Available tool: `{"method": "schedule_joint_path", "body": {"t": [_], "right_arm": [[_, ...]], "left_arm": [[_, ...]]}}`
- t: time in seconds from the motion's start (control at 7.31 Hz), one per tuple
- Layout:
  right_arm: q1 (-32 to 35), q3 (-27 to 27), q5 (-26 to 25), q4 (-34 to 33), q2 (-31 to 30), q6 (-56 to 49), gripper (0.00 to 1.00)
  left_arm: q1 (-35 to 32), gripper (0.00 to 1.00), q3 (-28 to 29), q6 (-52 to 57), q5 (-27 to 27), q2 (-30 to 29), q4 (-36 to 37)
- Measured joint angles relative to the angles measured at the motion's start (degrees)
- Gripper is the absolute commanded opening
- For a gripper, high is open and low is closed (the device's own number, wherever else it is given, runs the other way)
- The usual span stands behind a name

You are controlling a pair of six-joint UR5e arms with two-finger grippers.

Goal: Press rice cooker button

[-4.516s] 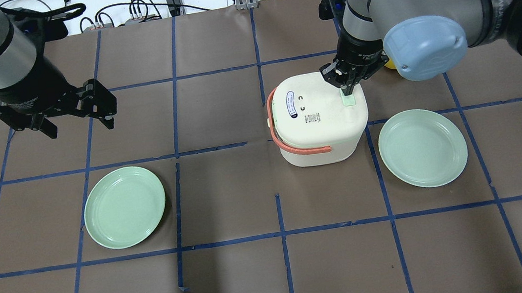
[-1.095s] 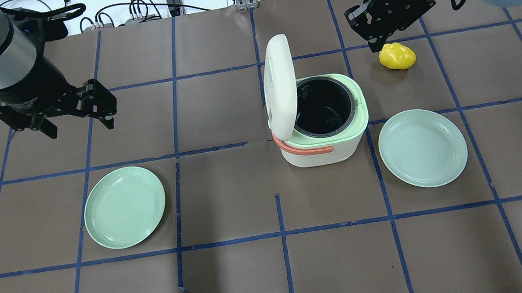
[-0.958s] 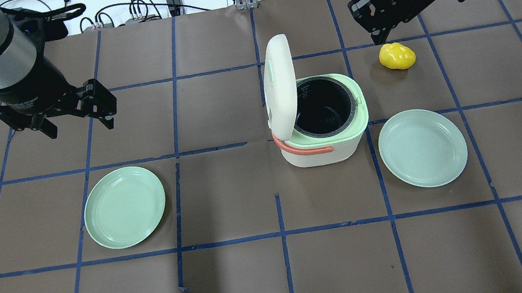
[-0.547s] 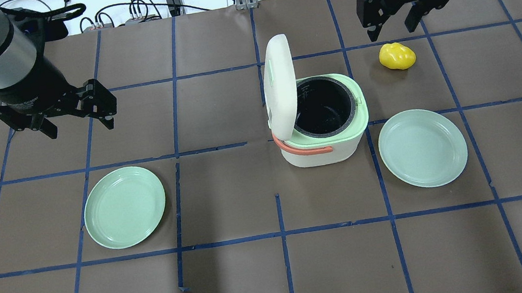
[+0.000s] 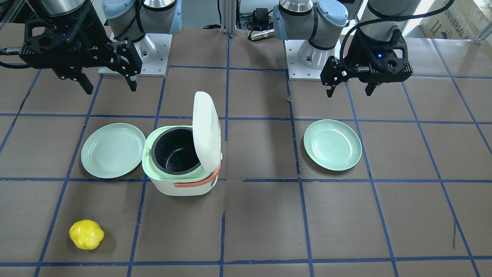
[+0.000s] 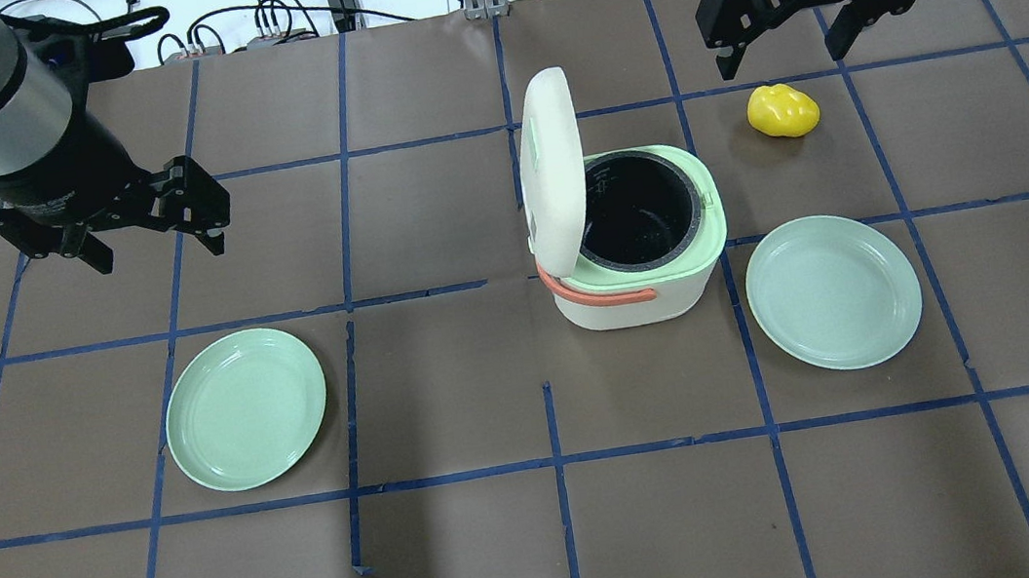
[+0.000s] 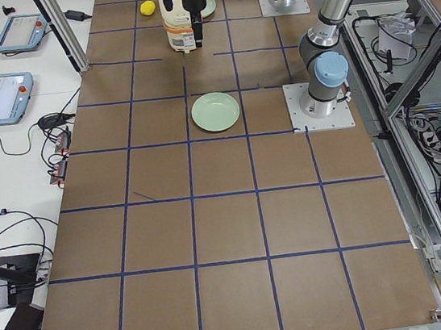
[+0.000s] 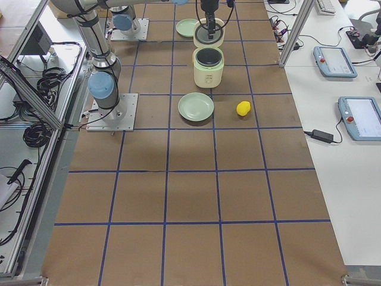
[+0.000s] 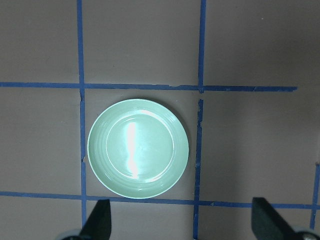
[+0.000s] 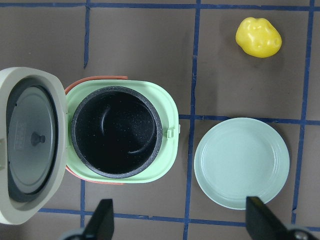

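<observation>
The white rice cooker [image 6: 638,298] stands mid-table with its lid [image 6: 554,171] swung up and open, so the black inner pot [image 6: 637,210] and the pale green rim [image 6: 709,236] show. It also shows in the right wrist view [image 10: 167,107]. My right gripper [image 6: 783,58] is open and empty, raised high above the cooker's right edge and the plate beside it. My left gripper [image 6: 156,249] is open and empty, far to the left, high above a plate.
A pale green plate [image 6: 245,409] lies at the left, seen below my left gripper in its wrist view [image 9: 137,147]. A second plate [image 6: 833,291] lies just right of the cooker. Blue tape lines cross the brown table.
The lid, closed 4.5 s ago under my shut right gripper, now stands open. Since then my right gripper has risen and opened. The left arm has not moved.
</observation>
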Motion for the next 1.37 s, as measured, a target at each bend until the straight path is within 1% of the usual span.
{"method": "schedule_joint_path", "body": {"t": [0.96,1.37], "right_arm": [[-0.75,1.64,-0.65,-3.6,2.38,0.49,1.0],[-0.26,2.08,-1.94,-6.75,2.86,-0.05,1.0]], "left_arm": [[0.0,1.0,0.0,0.0,0.0,0.0,-0.03],[0.0,1.0,0.0,0.0,0.0,0.0,-0.02]]}}
